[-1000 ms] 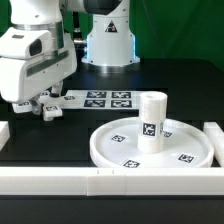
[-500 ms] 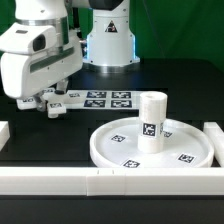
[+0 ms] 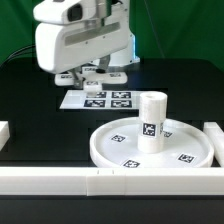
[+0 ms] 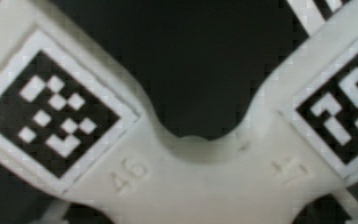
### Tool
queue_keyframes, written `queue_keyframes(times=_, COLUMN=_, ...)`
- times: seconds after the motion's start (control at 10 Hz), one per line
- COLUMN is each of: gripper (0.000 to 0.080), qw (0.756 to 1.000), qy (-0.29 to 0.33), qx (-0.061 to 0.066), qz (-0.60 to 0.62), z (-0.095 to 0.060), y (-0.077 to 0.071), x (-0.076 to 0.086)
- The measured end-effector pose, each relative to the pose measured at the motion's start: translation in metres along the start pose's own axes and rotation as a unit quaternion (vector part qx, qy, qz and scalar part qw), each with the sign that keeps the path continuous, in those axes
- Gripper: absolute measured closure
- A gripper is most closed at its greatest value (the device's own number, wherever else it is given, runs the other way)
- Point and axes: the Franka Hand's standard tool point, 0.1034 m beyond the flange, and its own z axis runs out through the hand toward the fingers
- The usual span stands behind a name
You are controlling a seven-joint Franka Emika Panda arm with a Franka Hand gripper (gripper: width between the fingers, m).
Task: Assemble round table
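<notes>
Roughly halfway: leg (image 3: 151, 122) stands on disc (image 3: 102, 147), cross-shaped foot (image 4: 194, 165) not yet fitted; gripper (image 3: 92, 82) is closed on the foot.

Short cylindrical leg (image 3: 151, 122) stood upright on the round disc (image 3: 108, 142), roughly in its middle. The disc sat on the table (image 3: 35, 125) toward the exterior view's right, with the marker board (image 3: 108, 99) lying flat behind it. A border rail (image 3: 60, 180) ran along the front, just before the disc. The gripper (image 3: 90, 80) hung over the board's far edge, and the cross-shaped foot (image 4: 194, 165) was close under the wrist camera.
</notes>
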Motion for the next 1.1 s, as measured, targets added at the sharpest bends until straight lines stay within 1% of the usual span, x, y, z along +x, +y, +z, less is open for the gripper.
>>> queue_keyframes(times=0.1, gripper=0.0351, qw=1.000, qy=0.002, qx=0.001, qz=-0.003, z=-0.016, y=0.007, x=0.022)
queue_keyframes(times=0.2, gripper=0.0351, qw=1.000, qy=0.008, qx=-0.009, qz=-0.012, z=-0.011, y=0.011, x=0.019)
queue_keyframes(times=0.3, gripper=0.0351, qw=1.000, qy=0.004, qx=-0.003, qz=-0.007, z=-0.007, y=0.008, x=0.013)
queue_keyframes(times=0.5, gripper=0.0351, qw=1.000, qy=0.005, qx=-0.004, qz=-0.009, z=-0.008, y=0.008, x=0.015)
queue_keyframes(times=0.6, gripper=0.0351, qw=1.000, qy=0.006, qx=-0.004, qz=-0.011, z=-0.012, y=0.004, x=0.025)
queue_keyframes(times=0.7, gripper=0.0351, qw=1.000, qy=0.010, qx=-0.004, qz=0.001, z=-0.018, y=0.000, x=0.043)
queue_keyframes(times=0.9, gripper=0.0351, qw=1.000, qy=0.021, qx=0.000, qz=0.001, z=-0.018, y=-0.011, x=0.069)
queue_keyframes(times=1.0, gripper=0.0351, qw=1.000, qy=0.025, qx=0.002, qz=-0.007, z=-0.021, y=-0.014, x=0.085)
queue_keyframes(times=1.1, gripper=0.0351, qw=0.999, qy=0.032, qx=-0.002, qz=-0.025, z=-0.025, y=-0.012, x=0.101)
